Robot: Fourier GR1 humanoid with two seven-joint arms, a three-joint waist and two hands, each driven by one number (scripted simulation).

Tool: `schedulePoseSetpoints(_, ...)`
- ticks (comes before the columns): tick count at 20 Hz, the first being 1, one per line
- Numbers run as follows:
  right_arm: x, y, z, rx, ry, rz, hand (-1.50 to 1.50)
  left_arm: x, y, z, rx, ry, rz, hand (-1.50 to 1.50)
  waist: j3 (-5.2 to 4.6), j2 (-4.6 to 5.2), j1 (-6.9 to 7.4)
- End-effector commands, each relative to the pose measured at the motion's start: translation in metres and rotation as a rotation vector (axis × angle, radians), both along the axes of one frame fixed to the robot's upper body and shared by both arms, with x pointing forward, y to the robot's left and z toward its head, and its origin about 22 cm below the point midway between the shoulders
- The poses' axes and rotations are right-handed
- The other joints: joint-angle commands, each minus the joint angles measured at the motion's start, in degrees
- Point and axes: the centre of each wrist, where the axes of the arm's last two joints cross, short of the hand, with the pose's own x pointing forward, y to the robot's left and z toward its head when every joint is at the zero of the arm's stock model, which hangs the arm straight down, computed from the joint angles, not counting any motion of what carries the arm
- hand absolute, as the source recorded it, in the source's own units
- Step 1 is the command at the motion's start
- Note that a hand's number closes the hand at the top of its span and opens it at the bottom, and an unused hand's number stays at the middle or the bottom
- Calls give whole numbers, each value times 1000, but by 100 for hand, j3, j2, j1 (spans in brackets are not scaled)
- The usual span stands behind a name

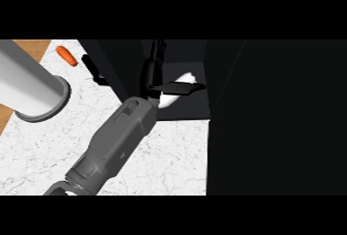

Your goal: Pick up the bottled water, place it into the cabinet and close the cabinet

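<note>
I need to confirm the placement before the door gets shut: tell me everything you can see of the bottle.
The bottle shows as a white, smooth, rounded body, lying tilted inside the dark cabinet opening, above the counter's edge. Only part shows: the black hand crosses it, a finger lying over its upper side. No cap or label can be made out. Whether it rests on the cabinet floor cannot be told.

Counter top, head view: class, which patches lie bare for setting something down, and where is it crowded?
Bare white counter lies left of the grey forearm, below the large grey cylinder. A smaller bare patch sits between the forearm and the dark cabinet. It is crowded at the cabinet opening, where the hand is over the bottled water, and near the orange item.
</note>
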Motion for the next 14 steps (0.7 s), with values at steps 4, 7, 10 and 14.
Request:
schedulePoseSetpoints(4, -7, 20, 21, -31, -28, -17, -150, -59, -16, -24, -62, 22, -81, -150, 4, -10, 165)
schedulePoseSetpoints(7, -8, 23, 17, -22, -33, -6, -150, -94, -18, -39, -105, 29, -77, -150, 4, -18, 201)
schedulePoseSetpoints(10, -14, 20, 32, -51, -32, -4, -150, -122, -14, -55, -129, 14, -86, -150, 0, -4, 165)
schedulePoseSetpoints(14, -18, 17, 37, -64, -36, 9, -150, -150, -5, -50, -174, 40, -147, -150, 0, -7, 145)
